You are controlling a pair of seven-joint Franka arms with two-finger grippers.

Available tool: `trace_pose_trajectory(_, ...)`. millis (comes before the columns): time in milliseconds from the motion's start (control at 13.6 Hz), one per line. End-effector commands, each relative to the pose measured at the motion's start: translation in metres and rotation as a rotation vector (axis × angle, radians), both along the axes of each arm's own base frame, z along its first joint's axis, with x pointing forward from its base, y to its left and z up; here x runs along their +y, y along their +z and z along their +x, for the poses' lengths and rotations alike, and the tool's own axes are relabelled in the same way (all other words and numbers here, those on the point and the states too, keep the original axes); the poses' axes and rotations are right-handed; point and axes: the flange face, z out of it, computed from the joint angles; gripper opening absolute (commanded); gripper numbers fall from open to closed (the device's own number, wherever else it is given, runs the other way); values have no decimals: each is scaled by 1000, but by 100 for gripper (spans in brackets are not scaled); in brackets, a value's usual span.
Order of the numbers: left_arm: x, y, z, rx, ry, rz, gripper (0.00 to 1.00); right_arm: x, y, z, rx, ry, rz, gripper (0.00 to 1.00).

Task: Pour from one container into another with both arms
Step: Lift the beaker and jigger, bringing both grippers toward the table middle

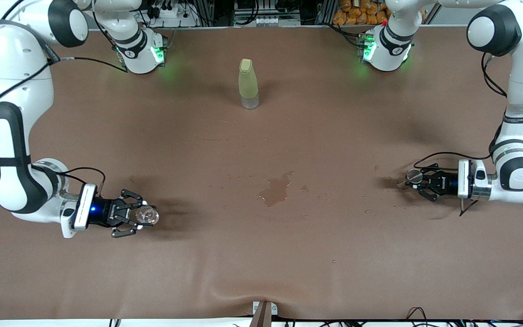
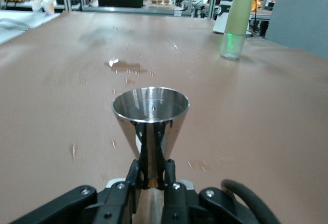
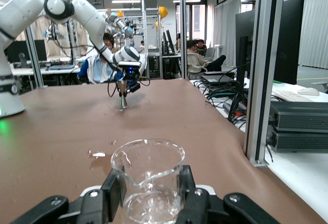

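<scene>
My left gripper (image 1: 419, 180) is shut on the narrow lower part of a steel cone-shaped cup (image 1: 414, 175), held upright low over the table at the left arm's end. In the left wrist view the cup (image 2: 150, 112) stands mouth up between the black fingers (image 2: 134, 175) of that gripper (image 2: 151, 171). My right gripper (image 1: 140, 217) is shut on a clear glass beaker (image 1: 147, 215) with a pouring lip, well above the table at the right arm's end. The beaker (image 3: 148, 178) sits between that gripper's (image 3: 148, 189) fingers (image 3: 114, 188). Far off in that view, the left gripper shows with the steel cup (image 3: 122, 89).
A pale green bottle (image 1: 248, 84) with a clear base stands upright mid-table near the arms' bases, also seen as the bottle (image 2: 236, 21). A dark wet patch (image 1: 276, 190) lies on the brown table cover between the two grippers, with small droplets around it.
</scene>
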Motion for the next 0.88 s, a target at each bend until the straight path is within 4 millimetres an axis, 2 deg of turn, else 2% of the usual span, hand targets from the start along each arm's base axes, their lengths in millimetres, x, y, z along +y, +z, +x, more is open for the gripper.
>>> trace_pose_trajectory(0,-54,34,25,-81,-65,-70,0,28,14,-19,52,-83,30,28)
trace_pose_trajectory(74,-68,48,38,-129,-74,-64,0,42,23,-19,41,-87,21,28)
trace_pose_trajectory(147,-77,54,46,-157,-69,-46,0,61,26,-24,49,-102,25,28)
trace_pose_trajectory(295,-106,63,57,-189,-36,-85,0,111,36,-51,81,-180,47,28)
trace_pose_trajectory(442,-137,63,64,-207,-5,-93,0,167,51,-85,97,-251,48,27)
trace_pose_trajectory(516,-153,62,67,-213,6,-99,0,195,52,-97,90,-260,61,28)
trace_pose_trajectory(663,-176,62,73,-226,54,-113,0,240,47,-115,93,-216,69,28)
trace_pose_trajectory(737,-188,65,76,-235,75,-113,0,261,47,-126,101,-212,61,28)
trace_pose_trajectory(811,-199,64,78,-238,104,-111,0,274,46,-134,109,-231,37,28)
